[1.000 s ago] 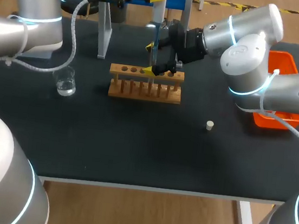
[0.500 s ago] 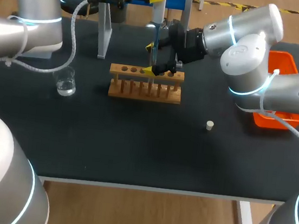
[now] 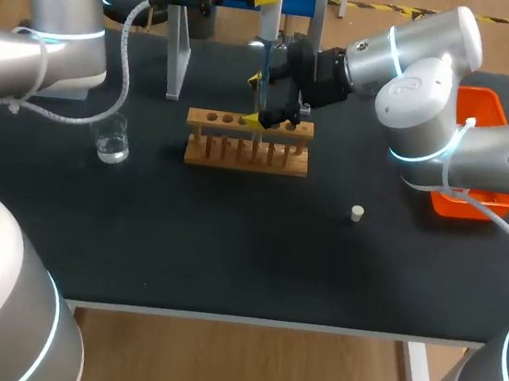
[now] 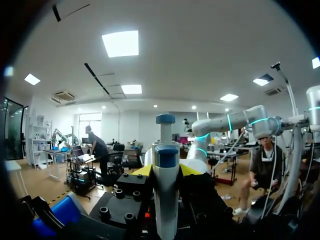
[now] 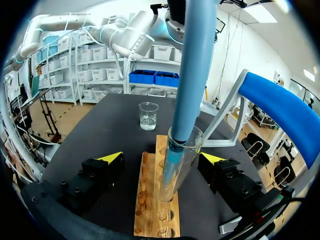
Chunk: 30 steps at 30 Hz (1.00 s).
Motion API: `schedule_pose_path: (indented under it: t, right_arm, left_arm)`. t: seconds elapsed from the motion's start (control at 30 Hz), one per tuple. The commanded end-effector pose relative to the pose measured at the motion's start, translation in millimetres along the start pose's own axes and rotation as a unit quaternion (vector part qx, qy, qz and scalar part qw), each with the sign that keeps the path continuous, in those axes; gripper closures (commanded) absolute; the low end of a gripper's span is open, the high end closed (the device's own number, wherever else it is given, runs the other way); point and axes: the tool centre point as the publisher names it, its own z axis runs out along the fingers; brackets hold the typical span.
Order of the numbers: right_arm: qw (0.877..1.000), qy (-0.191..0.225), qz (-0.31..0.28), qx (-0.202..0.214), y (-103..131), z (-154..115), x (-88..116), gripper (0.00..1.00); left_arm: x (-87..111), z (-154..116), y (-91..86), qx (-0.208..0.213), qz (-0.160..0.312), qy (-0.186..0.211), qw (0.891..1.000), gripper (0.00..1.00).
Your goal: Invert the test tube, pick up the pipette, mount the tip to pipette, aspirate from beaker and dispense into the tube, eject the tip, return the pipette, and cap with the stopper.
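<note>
My left gripper (image 4: 165,172) is closed tight on the pipette (image 4: 166,205), with a yellow finger on each side. The blue tip (image 5: 192,75) goes down into the test tube (image 5: 176,165). The test tube stands a bit tilted in the wooden rack (image 5: 147,200). My right gripper (image 5: 162,158) is wide, and the test tube is between its fingers, not squeezed. The beaker (image 5: 148,116) sits left of the wooden rack. The stopper (image 3: 357,213) lies alone on the table (image 3: 228,252).
</note>
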Motion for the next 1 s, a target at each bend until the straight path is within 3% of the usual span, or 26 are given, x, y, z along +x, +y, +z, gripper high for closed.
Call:
schedule_pose_path:
  t: [0.03,0.5,0.7,1.0]
  right_arm:
    - [1.0,0.001,0.0,0.001,0.2,-1.1,-0.3,0.0]
    - [1.0,-0.006,-0.003,-0.011,-2.9,-28.9,5.9,0.0]
    - [0.999,-0.02,-0.009,-0.024,-4.0,-60.7,13.5,0.0]
    - [0.996,-0.051,-0.009,-0.072,-0.1,-129.3,39.5,0.0]
  left_arm:
    - [-1.4,-0.2,0.4,0.001,0.001,0.002,1.0,1.0]
    - [-1.4,-0.2,0.4,0.001,0.001,0.002,1.0,1.0]
    - [-1.4,-0.2,0.4,0.001,0.001,0.002,1.0,1.0]
    - [-1.4,-0.2,0.4,0.001,0.001,0.002,1.0,1.0]
